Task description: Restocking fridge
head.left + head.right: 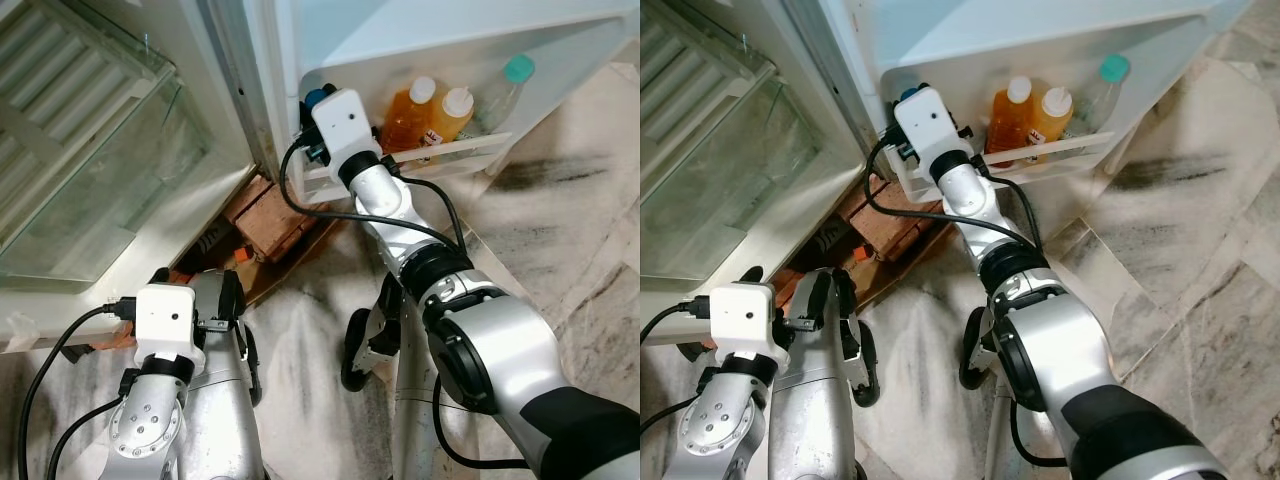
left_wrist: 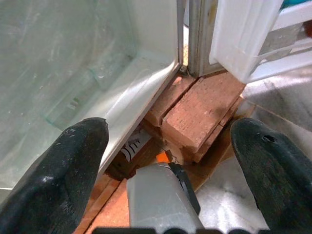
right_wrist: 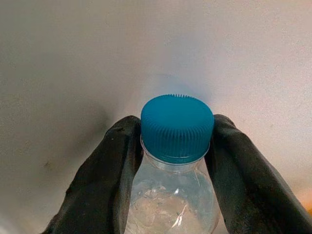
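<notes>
A clear water bottle with a blue cap (image 3: 177,127) is clamped at the neck by my right gripper (image 3: 176,134), against the white wall of the fridge door shelf (image 1: 460,148). In the eye views that blue cap (image 1: 318,97) peeks out behind the right wrist camera, at the shelf's left end. Two orange juice bottles (image 1: 408,115) (image 1: 450,112) and a clear bottle with a teal cap (image 1: 505,85) stand further right in the same shelf. My left gripper (image 2: 170,146) hangs open and low, near the bricks under the fridge.
Red bricks (image 1: 275,215) prop up the fridge's bottom corner. A glass shelf (image 1: 100,170) spans the open fridge body on the left. Marble floor (image 1: 570,230) lies to the right, with my own legs below.
</notes>
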Robot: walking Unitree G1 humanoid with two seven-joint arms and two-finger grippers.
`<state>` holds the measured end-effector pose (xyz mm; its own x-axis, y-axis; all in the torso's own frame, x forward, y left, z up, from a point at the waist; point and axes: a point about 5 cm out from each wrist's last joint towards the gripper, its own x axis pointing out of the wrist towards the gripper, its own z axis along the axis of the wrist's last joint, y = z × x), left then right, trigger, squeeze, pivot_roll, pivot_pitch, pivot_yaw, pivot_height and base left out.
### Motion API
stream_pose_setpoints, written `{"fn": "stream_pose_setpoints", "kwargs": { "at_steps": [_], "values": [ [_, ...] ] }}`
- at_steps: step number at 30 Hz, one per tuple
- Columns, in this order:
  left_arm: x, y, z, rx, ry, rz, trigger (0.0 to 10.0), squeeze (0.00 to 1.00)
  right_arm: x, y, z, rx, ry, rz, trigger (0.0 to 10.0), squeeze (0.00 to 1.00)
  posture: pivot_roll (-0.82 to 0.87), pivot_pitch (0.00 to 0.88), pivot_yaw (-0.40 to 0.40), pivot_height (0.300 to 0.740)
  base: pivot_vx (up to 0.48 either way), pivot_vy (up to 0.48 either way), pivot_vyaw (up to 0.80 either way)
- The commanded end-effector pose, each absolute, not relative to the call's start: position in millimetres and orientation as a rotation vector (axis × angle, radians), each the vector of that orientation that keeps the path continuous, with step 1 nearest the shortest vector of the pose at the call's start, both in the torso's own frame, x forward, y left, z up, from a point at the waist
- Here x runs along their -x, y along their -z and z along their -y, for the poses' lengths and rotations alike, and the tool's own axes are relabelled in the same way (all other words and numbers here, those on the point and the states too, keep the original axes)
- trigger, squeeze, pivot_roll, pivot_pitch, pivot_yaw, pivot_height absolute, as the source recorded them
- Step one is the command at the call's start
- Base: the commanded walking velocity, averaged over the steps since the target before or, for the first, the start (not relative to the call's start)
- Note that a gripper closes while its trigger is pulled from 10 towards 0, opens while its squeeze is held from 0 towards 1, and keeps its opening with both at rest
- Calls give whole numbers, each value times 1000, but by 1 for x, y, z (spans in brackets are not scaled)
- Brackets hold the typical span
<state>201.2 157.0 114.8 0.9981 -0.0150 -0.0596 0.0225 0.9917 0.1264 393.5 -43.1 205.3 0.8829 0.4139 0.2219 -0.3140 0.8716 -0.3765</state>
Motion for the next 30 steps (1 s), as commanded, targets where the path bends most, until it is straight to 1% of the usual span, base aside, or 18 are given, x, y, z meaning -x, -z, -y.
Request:
{"fn": "stream_pose_setpoints", "kwargs": {
  "at_steps": [1,3,4,5,7,8,10,13,16,19,20,21,23,24,26,27,28,30],
  "values": [
    [-199,-107,-161,-135,7,-91,10000,0,-393,-190,47,350,-413,225,10000,1000,298,395,17,551,0,0,0],
    [-203,-107,-161,-133,3,-82,10000,0,-395,-203,48,344,-464,266,10000,1000,285,370,6,551,0,0,0],
    [-204,-107,-161,-133,2,-80,10000,0,-395,-206,49,342,-477,271,10000,1000,285,370,6,551,0,0,0],
    [-208,-106,-161,-131,-1,-77,10000,0,-395,-209,51,326,-535,268,10000,1000,267,345,-3,551,0,0,0],
    [-210,-105,-161,-130,-3,-77,10000,0,-395,-208,53,329,-554,257,10000,1000,261,333,-7,551,0,0,0],
    [-211,-105,-161,-129,-6,-75,10000,0,-395,-206,55,327,-578,238,10000,1000,257,327,-9,551,0,0,0],
    [-217,-103,-162,-123,-15,-71,10000,0,-393,-192,62,302,-664,150,10000,1000,233,287,-18,551,0,0,0],
    [-220,-103,-162,-121,-18,-67,10000,0,-390,-186,67,295,-705,125,10000,1000,220,268,-19,551,0,0,0],
    [-224,-100,-162,-119,-17,-60,10000,0,-378,-171,77,293,-807,112,10000,1000,192,230,-13,551,0,0,0],
    [-226,-96,-161,-119,-10,-59,10000,0,-370,-165,85,285,-824,123,10000,1000,168,197,-5,551,0,0,0],
    [-227,-94,-159,-117,-4,-58,10000,0,-362,-162,90,257,-838,146,10000,1000,161,183,-1,551,0,0,0],
    [-228,-93,-159,-116,-3,-59,10000,0,-360,-162,92,248,-836,151,10000,1000,157,176,1,551,0,0,0],
    [-230,-90,-158,-113,0,-59,10000,0,-347,-160,98,261,-846,218,10000,1000,143,149,6,551,0,0,0],
    [-230,-90,-158,-113,0,-59,10000,0,-347,-160,98,261,-846,218,10000,1000,143,149,6,551,0,0,0],
    [-232,-88,-157,-109,-1,-54,10000,0,-335,-156,105,193,-773,231,10000,1000,133,123,6,551,0,0,0],
    [-232,-88,-157,-109,-1,-54,10000,0,-335,-156,105,193,-773,231,10000,1000,133,123,6,551,0,0,0],
    [-233,-87,-157,-107,-4,-50,10000,0,-328,-153,109,196,-727,255,10000,1000,133,110,4,551,0,0,0],
    [-234,-87,-158,-107,-12,-39,10000,0,-318,-148,110,150,-694,243,10000,1000,133,96,1,551,0,0,0]
  ]
}}
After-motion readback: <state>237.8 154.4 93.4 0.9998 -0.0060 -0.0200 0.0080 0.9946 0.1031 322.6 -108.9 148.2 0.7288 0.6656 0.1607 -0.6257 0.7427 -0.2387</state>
